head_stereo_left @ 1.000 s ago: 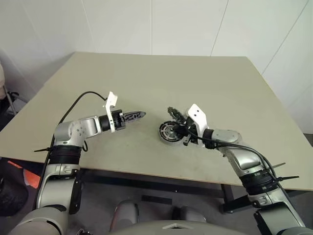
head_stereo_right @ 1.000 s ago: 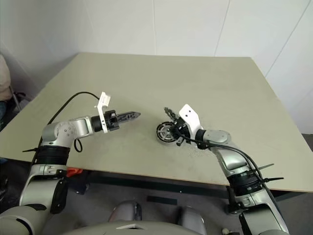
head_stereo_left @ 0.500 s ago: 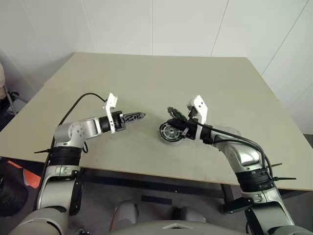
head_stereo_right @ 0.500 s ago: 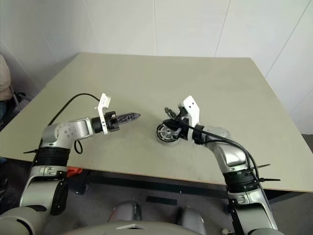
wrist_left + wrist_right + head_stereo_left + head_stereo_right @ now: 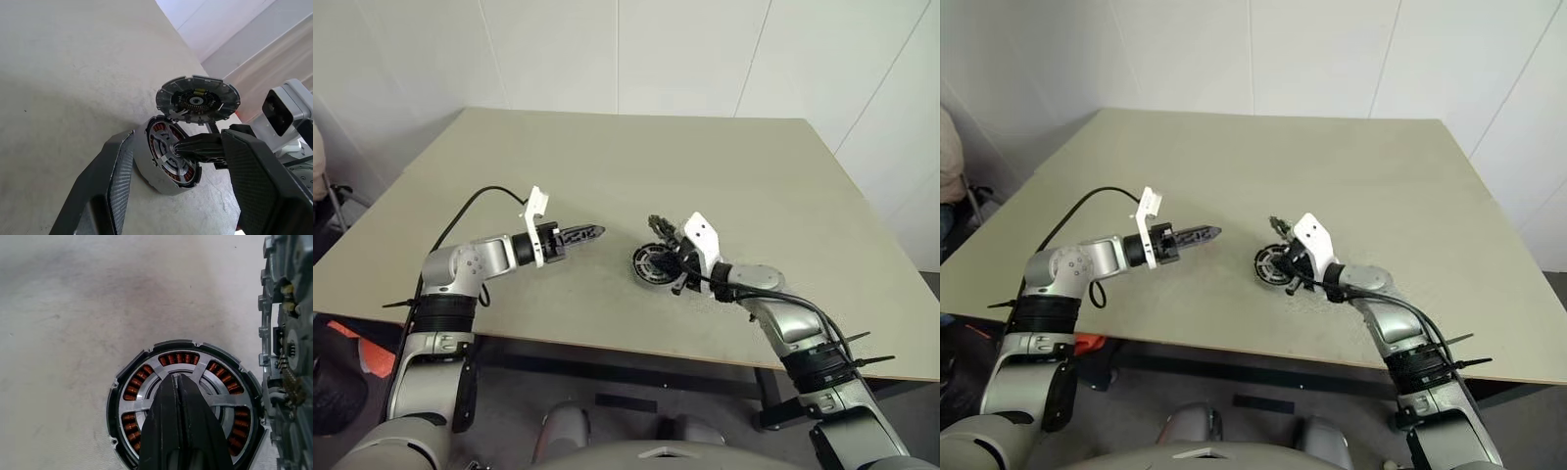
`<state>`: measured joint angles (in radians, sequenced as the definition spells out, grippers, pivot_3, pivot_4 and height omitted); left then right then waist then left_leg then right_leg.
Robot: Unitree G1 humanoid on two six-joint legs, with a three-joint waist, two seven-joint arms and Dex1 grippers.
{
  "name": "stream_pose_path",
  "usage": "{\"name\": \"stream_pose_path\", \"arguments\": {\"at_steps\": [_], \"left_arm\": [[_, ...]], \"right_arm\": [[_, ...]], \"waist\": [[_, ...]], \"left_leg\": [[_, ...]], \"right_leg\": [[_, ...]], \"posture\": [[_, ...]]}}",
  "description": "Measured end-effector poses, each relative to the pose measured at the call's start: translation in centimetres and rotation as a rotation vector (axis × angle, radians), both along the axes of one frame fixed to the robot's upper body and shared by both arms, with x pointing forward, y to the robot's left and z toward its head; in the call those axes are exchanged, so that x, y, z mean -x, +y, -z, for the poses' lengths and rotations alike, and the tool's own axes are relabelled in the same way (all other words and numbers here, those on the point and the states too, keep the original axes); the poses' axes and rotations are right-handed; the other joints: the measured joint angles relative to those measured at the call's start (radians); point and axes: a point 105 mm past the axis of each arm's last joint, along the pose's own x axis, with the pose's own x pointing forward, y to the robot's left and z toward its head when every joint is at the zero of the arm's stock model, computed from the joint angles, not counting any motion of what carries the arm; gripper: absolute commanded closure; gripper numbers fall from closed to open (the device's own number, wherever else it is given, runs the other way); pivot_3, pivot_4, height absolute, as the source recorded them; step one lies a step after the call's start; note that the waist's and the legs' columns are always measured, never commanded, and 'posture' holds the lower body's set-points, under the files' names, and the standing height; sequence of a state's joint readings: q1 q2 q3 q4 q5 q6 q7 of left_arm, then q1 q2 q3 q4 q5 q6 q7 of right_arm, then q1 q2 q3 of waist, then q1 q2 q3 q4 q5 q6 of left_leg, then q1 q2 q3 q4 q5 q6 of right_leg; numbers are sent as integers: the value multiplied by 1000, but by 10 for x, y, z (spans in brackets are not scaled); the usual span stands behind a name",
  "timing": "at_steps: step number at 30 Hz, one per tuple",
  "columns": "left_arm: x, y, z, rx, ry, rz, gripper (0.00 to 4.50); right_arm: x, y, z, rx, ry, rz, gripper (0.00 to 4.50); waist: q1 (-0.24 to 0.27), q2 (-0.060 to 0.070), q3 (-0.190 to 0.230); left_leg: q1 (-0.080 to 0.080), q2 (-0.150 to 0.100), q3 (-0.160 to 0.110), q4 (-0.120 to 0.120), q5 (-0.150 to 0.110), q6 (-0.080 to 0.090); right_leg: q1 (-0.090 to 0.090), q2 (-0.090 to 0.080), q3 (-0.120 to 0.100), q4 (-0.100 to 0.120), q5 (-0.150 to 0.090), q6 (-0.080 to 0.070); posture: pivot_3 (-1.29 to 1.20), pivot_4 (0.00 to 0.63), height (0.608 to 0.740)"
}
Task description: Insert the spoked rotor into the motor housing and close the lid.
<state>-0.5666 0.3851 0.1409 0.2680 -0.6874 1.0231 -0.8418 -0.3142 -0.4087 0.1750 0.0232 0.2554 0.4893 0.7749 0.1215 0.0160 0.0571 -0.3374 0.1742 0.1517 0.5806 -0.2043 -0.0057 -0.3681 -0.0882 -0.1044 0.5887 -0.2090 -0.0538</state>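
Fingers of the right gripper (image 5: 178, 382) are pressed together, nothing between them, tips resting over the hub of the spoked rotor (image 5: 195, 382). From the right wrist view the closed tips come up from 6 o'clock and end at the wheel's middle; whether they actually touch the hub, I cannot tell.

Rotor sits inside the motor housing (image 5: 120, 396), silver spokes lying flat over the copper windings, which show through the gaps between spokes all round. Housing rests on the table (image 5: 607, 157). In the left eye view the assembly (image 5: 653, 263) is near the front-centre of the tabletop, with the right gripper reaching it from about 4 o'clock.

Lid (image 5: 198, 99) is off the housing opening, standing tilted up on edge at the housing's far side, inner face with its components turned towards the rotor. Its lower edge meets the housing rim; in the left eye view it is at roughly 12 o'clock of the housing (image 5: 661, 227).

Left gripper (image 5: 585, 234) is open at a moderate spread and empty, held above the table at about 9 o'clock of the housing, well apart from it, pointing towards it. Its two fingers (image 5: 117, 181) frame the housing in the left wrist view.
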Motion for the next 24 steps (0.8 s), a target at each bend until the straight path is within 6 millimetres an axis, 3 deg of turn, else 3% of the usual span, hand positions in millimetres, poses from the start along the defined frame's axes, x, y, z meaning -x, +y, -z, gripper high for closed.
{"name": "stream_pose_path", "arguments": {"at_steps": [2, 5, 8, 10, 15, 19, 24], "left_arm": [[0, 0, 1, 0, 2, 0, 1498], [0, -1, 0, 2, 1, 2, 1498], [0, -2, -1, 5, -1, 5, 1498], [0, -1, -1, 3, -3, 3, 1498], [-2, 2, -4, 4, -11, -9, 1498], [-1, -8, -1, 20, -3, 14, 1472], [-3, -10, 1, 19, 13, 20, 1472]], "right_arm": [[3, 0, -7, -58, 38, -3, 4500], [11, 4, -42, -128, 13, -75, 4500], [25, -8, -73, -40, -68, -166, 4500], [33, -23, -78, 42, -76, -188, 4500], [72, -90, -63, 313, 65, -185, 4500], [62, -95, -75, 397, -88, -137, 3668], [45, -92, -69, 424, -180, -49, 1922]], "waist": [[0, 0, 0], [1, 0, 0], [7, 0, 0], [10, 0, 0], [30, 0, 0], [22, 0, 0], [23, 0, 0]], "left_leg": [[-2, 0, 0, 0, 0, 0], [-4, 0, -1, 0, 0, 0], [-6, 0, -1, 0, 0, 0], [-6, -1, 0, 0, 0, 0], [-8, -2, 1, -1, -4, 6], [-8, -2, 1, -1, -3, 4], [-6, -2, 0, 0, -2, 3]], "right_leg": [[-2, 0, 0, 0, 0, 0], [-4, 0, 0, 1, 0, 0], [-4, 0, 0, 0, 1, -2], [-4, 0, 0, -1, 0, 0], [-4, -2, 0, -4, -3, 5], [-3, -2, -1, -4, -3, 5], [-4, -2, -1, -3, -3, 5]], "posture": [[0, 0, 740], [0, 0, 740], [0, 0, 740], [0, 0, 740], [0, 0, 740], [0, 0, 740], [0, 0, 740]]}}
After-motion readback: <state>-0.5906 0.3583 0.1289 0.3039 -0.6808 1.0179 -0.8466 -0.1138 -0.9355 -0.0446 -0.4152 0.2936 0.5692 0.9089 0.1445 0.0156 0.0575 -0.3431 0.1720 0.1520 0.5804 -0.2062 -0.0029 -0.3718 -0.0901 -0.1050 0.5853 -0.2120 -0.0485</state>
